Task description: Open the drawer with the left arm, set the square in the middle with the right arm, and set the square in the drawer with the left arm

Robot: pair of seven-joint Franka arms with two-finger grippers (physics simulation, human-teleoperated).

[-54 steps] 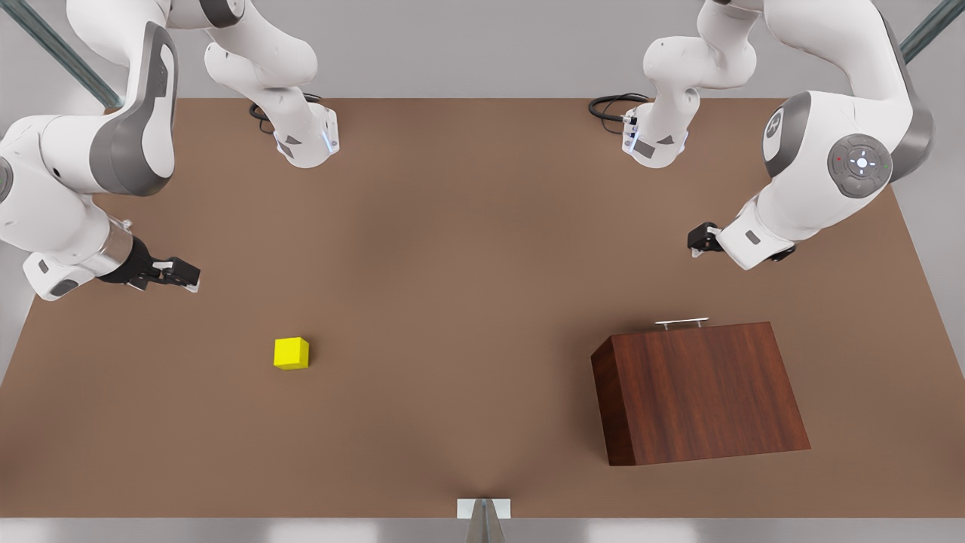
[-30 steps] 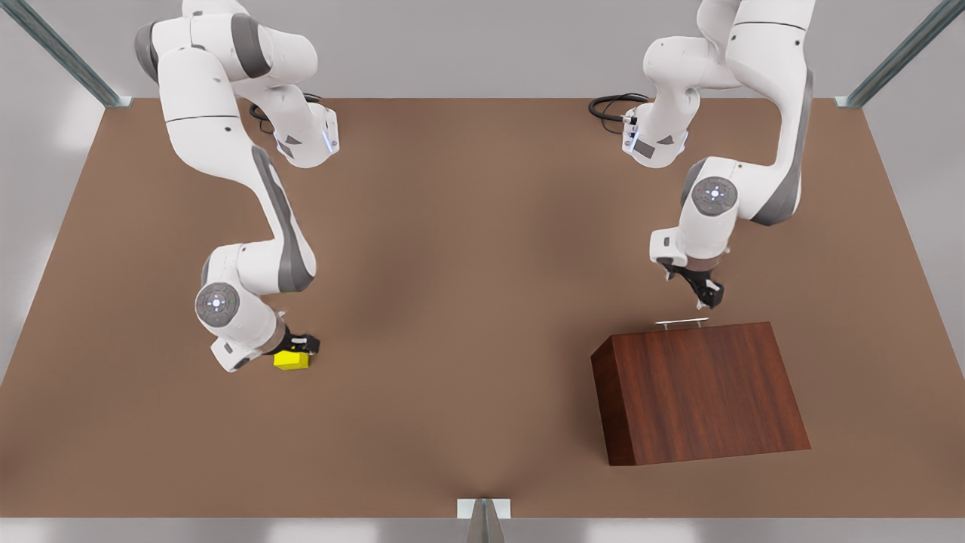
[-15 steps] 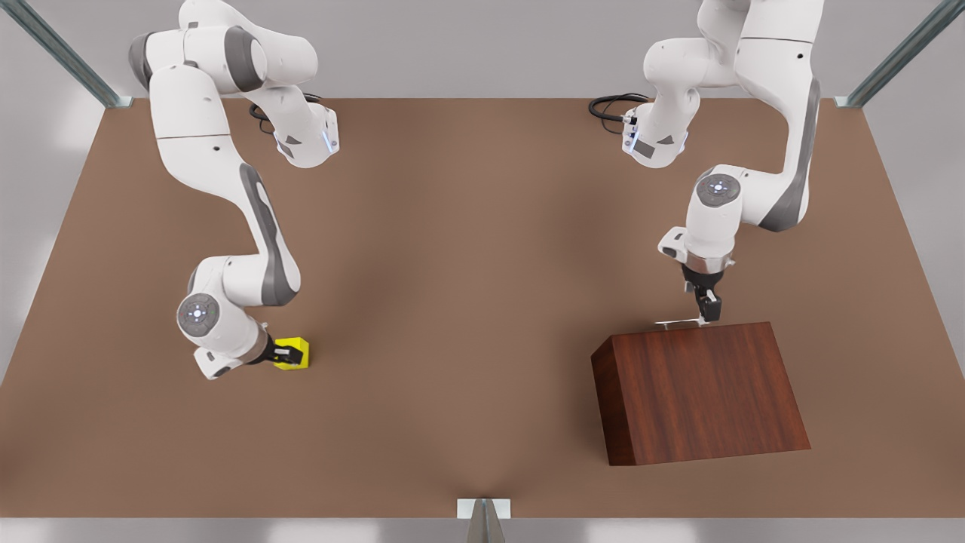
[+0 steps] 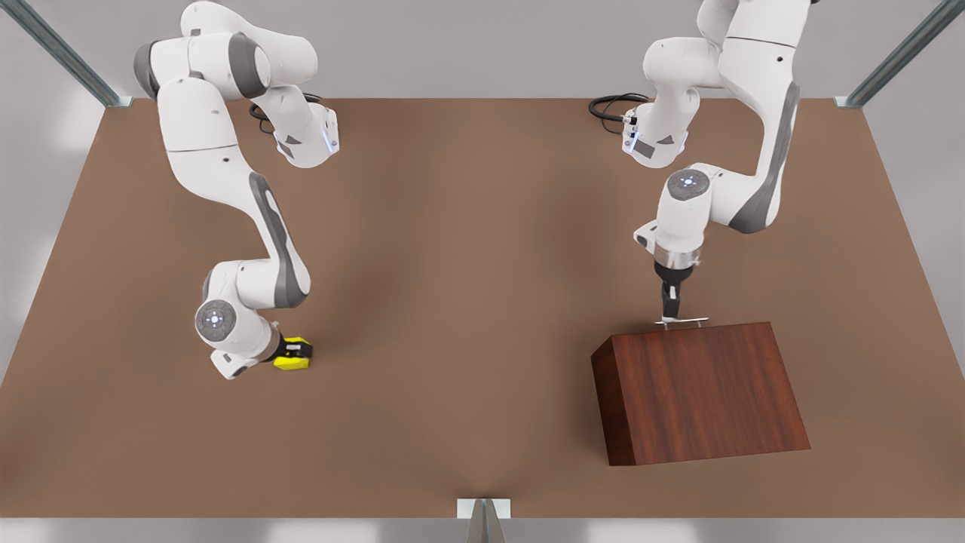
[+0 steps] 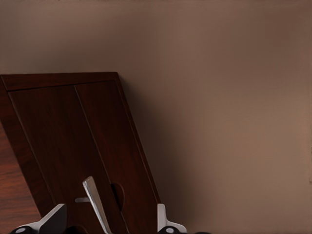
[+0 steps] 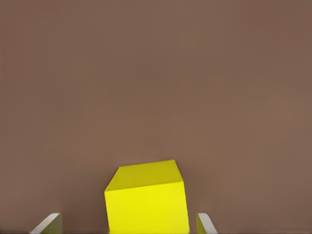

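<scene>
Front view: you've got the right gripper [image 4: 300,350] low at the front view's left, fingers astride the square [image 4: 291,362], which sits on the tabletop [image 4: 467,302] well clear of the wooden box [image 4: 697,392]. The middle [image 4: 460,317] is bare brown top between the two. At the front view's right, the left gripper [image 4: 670,311] points down at the silver handle [image 4: 682,322] on the box's far edge; the drawer looks shut, flush w/ the box.

Left wrist view: you see the drawer front [image 5: 73,146] as a dark wood panel, handle [image 5: 95,204] running between the two pale fingertips [image 5: 53,219]. Jaws are spread w/ gaps either side of the bar, so no grip on it.

Right wrist view: the square [image 6: 146,197] sits between the two fingertips [image 6: 48,224], a gap of tabletop [image 6: 156,73] showing on each side. Jaws are wide, not touching the cube; it rests on the table.
</scene>
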